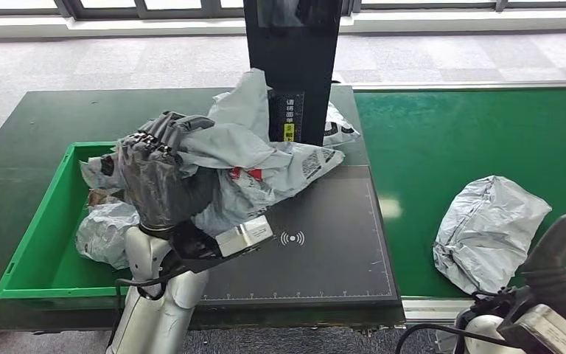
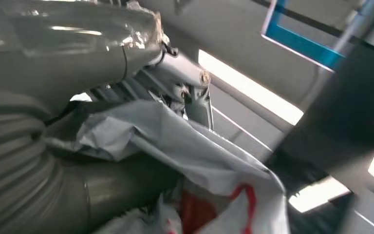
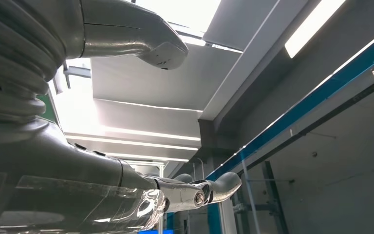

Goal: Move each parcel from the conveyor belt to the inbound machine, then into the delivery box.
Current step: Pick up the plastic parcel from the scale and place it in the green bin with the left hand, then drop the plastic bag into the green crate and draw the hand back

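Observation:
My left hand [image 1: 163,175] grips a crumpled grey parcel [image 1: 265,168] with red print, holding it over the right rim of the green delivery box [image 1: 35,230]; the parcel's far end trails over the black pad of the inbound machine [image 1: 324,251]. In the left wrist view the parcel [image 2: 195,151] is wedged between the thumb and fingers of the left hand [image 2: 39,97]. A second grey parcel [image 1: 490,230] lies on the green conveyor belt [image 1: 449,140]. Just to its right, near the front edge, my right hand [image 1: 560,269] is open; the right wrist view has this hand [image 3: 39,146] turned towards the ceiling, holding nothing.
Grey parcels [image 1: 105,230] lie inside the delivery box. The machine's black column [image 1: 292,66] rises behind the pad, with another parcel [image 1: 339,127] beside its base. A dark table [image 1: 51,118] carries the box and the machine.

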Motion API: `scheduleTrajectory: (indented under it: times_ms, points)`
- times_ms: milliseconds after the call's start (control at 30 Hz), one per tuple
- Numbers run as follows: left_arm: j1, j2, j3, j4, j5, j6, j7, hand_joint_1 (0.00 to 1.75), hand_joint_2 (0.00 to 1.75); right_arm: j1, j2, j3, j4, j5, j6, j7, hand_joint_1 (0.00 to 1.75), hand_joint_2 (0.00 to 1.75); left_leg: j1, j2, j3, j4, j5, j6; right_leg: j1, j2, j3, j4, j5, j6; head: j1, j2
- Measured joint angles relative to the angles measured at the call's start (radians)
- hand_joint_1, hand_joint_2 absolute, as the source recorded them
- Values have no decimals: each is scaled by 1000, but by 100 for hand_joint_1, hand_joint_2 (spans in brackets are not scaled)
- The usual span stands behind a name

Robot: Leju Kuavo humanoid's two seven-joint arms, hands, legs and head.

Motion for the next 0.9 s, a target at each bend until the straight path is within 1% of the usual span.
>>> scheduleTrajectory:
  times_ms: [200, 433, 567, 600, 667, 800, 900]
  points:
    - [23, 4, 76, -88, 28, -1, -13, 175, 175, 1, 0, -9, 0, 2, 0, 0, 0, 175, 0, -1, 0, 0, 0, 0, 0, -1, 1, 0, 0, 0, 0, 0]
    - [32, 6, 107, -124, 34, -2, -13, 175, 175, 2, 0, -10, 0, 3, 0, 0, 0, 175, 0, -1, 0, 0, 0, 0, 0, -1, 1, 0, 0, 0, 0, 0]
    - [43, 8, 156, -148, 41, -2, 12, 175, 175, 2, 0, -10, 0, 3, 0, 0, 0, 175, 0, -1, 1, 0, 1, 0, 0, -1, 1, 0, 0, 0, 0, 0]
    - [45, 9, 179, -147, 40, -2, 28, 175, 175, 2, 0, -10, 0, 2, 0, 0, 0, 175, 0, -1, 1, 0, 1, 0, 0, -1, 1, 0, 0, 0, 0, 0]
    - [42, 11, 251, -123, 48, -3, 46, 175, 175, 2, 0, -10, 0, -2, 0, 0, 0, 175, 0, -1, 1, 0, 1, 0, 0, -1, 1, 0, 0, 0, 0, 0]
    - [-1, 2, 454, 4, 57, -5, 11, 175, 175, 2, 0, -10, 0, -8, 0, -1, 0, 175, 1, -1, 1, 0, 2, -1, 1, -1, 1, 0, 1, -1, 0, 0]
    - [-26, -8, 567, 91, 40, -5, 8, 175, 175, 2, 0, -10, 0, -9, 0, -2, 0, 175, 1, -1, 1, 0, 3, -2, 1, 0, 1, 0, 2, -2, 0, 0]
